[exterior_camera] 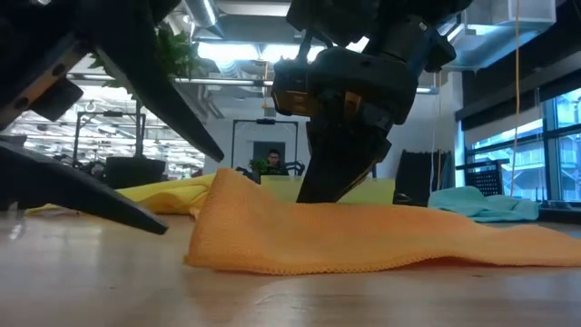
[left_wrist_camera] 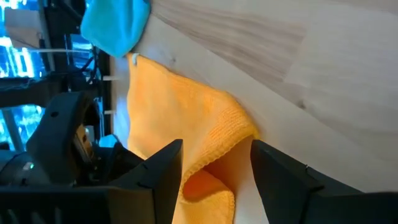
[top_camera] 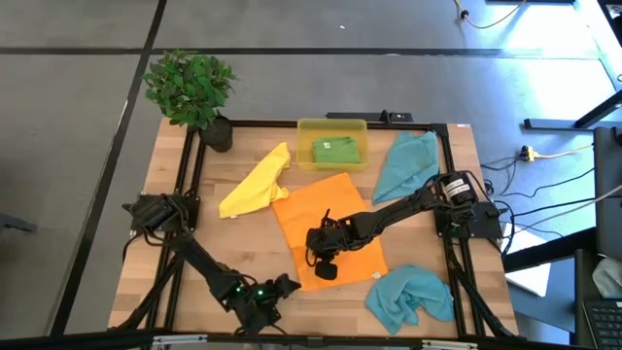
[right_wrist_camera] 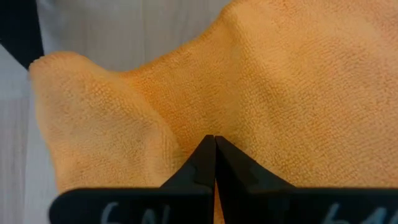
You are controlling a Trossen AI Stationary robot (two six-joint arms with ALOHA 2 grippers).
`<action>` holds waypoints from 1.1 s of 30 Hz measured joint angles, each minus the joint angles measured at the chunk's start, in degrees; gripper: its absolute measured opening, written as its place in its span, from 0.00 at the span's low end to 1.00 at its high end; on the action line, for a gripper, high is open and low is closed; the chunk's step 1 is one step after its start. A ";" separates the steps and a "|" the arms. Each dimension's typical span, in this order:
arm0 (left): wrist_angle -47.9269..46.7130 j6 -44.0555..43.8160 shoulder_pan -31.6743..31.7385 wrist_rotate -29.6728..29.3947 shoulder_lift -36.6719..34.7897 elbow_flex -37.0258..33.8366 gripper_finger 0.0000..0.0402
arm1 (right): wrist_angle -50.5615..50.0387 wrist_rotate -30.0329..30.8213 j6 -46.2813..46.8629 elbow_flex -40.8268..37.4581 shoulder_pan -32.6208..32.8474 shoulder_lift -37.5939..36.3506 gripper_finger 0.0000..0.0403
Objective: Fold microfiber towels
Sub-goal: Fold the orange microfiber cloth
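— Towels are seen in five places; which one is being handled, and how are the jaws set?

— The orange towel (right_wrist_camera: 292, 81) is lying under the right gripper (right_wrist_camera: 214, 152), whose fingers are pressed together with no cloth caught at their tips. In the high view that gripper (top_camera: 328, 264) is planted on the near half of the orange towel (top_camera: 326, 209), close to the middle of the table (top_camera: 165, 209).

— And the left gripper?

— It (left_wrist_camera: 216, 171) is held with its fingers parted, and the folded near corner of the orange towel (left_wrist_camera: 186, 118) is seen between them; no grip on the cloth is shown. From above, the left gripper (top_camera: 285, 284) is placed at the near left edge of that towel, beside the right gripper.

— How is the cloth lying?

— In the low view a raised fold of the orange towel (exterior_camera: 363, 238) is seen at its left end, and the rest is spread flat across the wood under the right gripper (exterior_camera: 340, 186).

— Where are the others found?

— The yellow towel (top_camera: 255, 182) is crumpled just left of the orange one. The green towel (top_camera: 335, 150) is folded inside a yellow bin (top_camera: 331, 125) at the far edge. One blue towel (top_camera: 406, 163) is heaped at the far right, and a second blue towel (top_camera: 410, 295) at the near right corner. A potted plant (top_camera: 191, 89) is set at the far left corner.
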 joint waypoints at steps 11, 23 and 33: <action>0.28 7.80 4.48 6.52 -0.11 0.00 0.45 | 0.00 -0.91 0.00 0.00 0.00 -0.02 0.02; 4.63 12.32 4.66 8.82 0.04 -0.18 0.42 | 0.02 -0.90 -0.02 0.00 0.00 -0.02 0.02; 5.12 11.55 4.42 8.90 0.04 -0.16 0.21 | 0.00 -0.90 -0.02 0.00 -0.01 -0.02 0.02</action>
